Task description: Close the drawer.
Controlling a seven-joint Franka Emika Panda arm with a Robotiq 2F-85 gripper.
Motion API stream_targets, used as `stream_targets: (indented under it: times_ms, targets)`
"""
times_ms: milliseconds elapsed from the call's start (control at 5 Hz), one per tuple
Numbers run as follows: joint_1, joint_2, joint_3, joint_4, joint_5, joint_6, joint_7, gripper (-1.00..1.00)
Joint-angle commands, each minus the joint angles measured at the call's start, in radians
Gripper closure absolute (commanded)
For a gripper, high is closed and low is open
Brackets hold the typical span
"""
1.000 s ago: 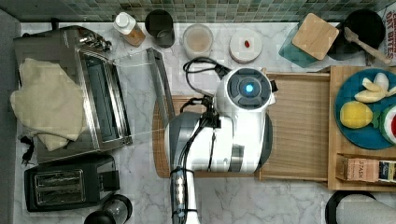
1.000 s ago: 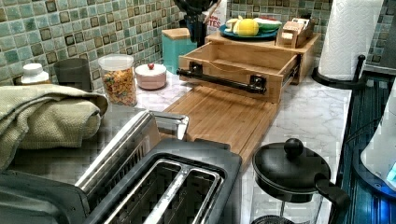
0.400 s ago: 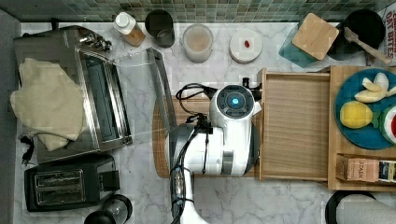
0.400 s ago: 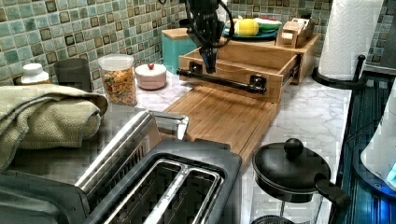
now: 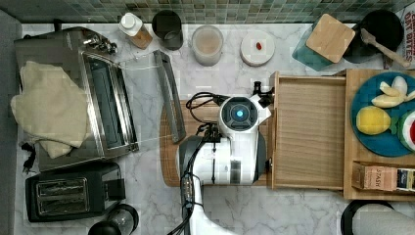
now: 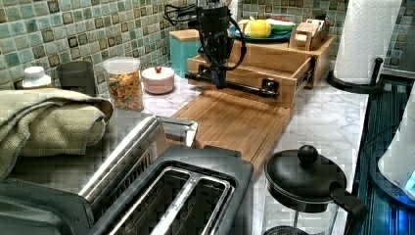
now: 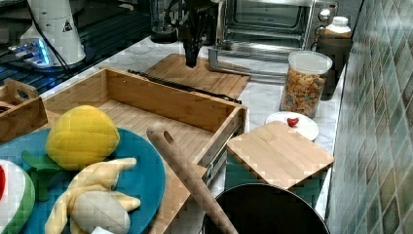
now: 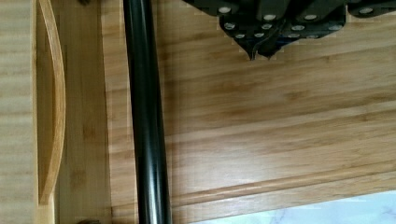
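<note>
The light-wood drawer [image 5: 311, 132] stands pulled out from under the shelf that carries the fruit plate, and its inside is bare. Its black bar handle [image 6: 235, 86] runs along the front, facing the cutting board. In the left view my gripper [image 6: 219, 81] hangs upright just in front of the handle, close to the bar. In the wrist view my gripper [image 8: 255, 50] has its fingertips together with nothing between them, and the handle [image 8: 144, 116] runs beside them, a short gap away. In the right view my gripper [image 7: 191, 61] hangs over the board beyond the drawer [image 7: 160, 114].
A wooden cutting board [image 6: 235, 122] lies under the gripper. A toaster oven [image 5: 105, 107] with its glass door down sits at the top view's left, near a toaster [image 5: 68, 193]. Behind are a cereal jar [image 6: 125, 83], a lidded dish [image 5: 257, 47] and a teal box [image 5: 330, 39]. A fruit plate [image 5: 384, 120] tops the shelf.
The gripper has come down in front of the handle. The drawer has not moved.
</note>
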Motion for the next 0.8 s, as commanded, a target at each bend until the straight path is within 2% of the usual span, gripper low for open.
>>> stream_targets:
  times_ms: [200,400,600,800]
  targets:
    - [-0.011,0.021,-0.010,-0.003,-0.063,0.160,-0.082,1.00]
    - [-0.018,0.050,-0.016,-0.034,-0.082,0.268,-0.076,1.00]
    - [-0.033,0.051,-0.014,-0.038,-0.069,0.252,-0.112,1.00]
    - [-0.053,0.021,-0.010,-0.032,-0.046,0.158,-0.153,1.00]
